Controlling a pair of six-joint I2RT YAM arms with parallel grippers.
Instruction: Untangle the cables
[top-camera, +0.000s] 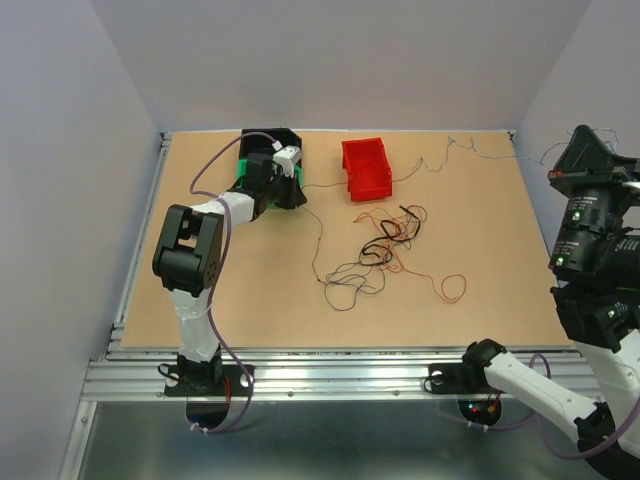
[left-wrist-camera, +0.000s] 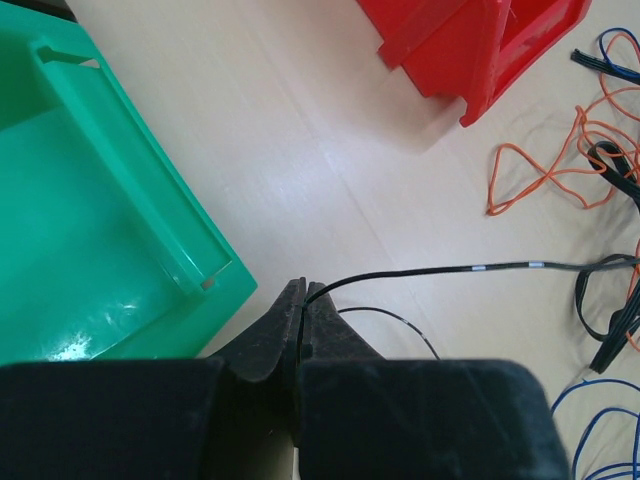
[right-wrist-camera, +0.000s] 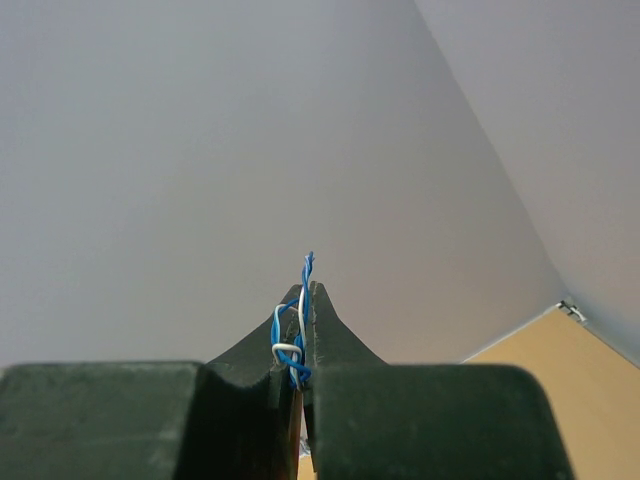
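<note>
The cables lie as a loose tangle (top-camera: 385, 250) of orange, black and blue wires mid-table. My left gripper (left-wrist-camera: 303, 292) is shut on a thin black cable (left-wrist-camera: 440, 270), which runs right from the jaw tips over the red bin. It sits beside the green bin's corner (left-wrist-camera: 215, 265), low over the table (top-camera: 296, 196). My right gripper (right-wrist-camera: 307, 292) is raised at the far right, pointing at the wall, shut on a twisted blue-and-white cable (right-wrist-camera: 303, 335). That blue cable (top-camera: 480, 148) stretches across the back of the table toward the red bin.
A red bin (top-camera: 366, 167) stands at the back centre. The green bin (top-camera: 243, 172) and a black bin (top-camera: 270, 138) sit behind the left arm. Orange loops (left-wrist-camera: 545, 170) lie right of the left gripper. Metal rails border the table's near edge (top-camera: 330, 365).
</note>
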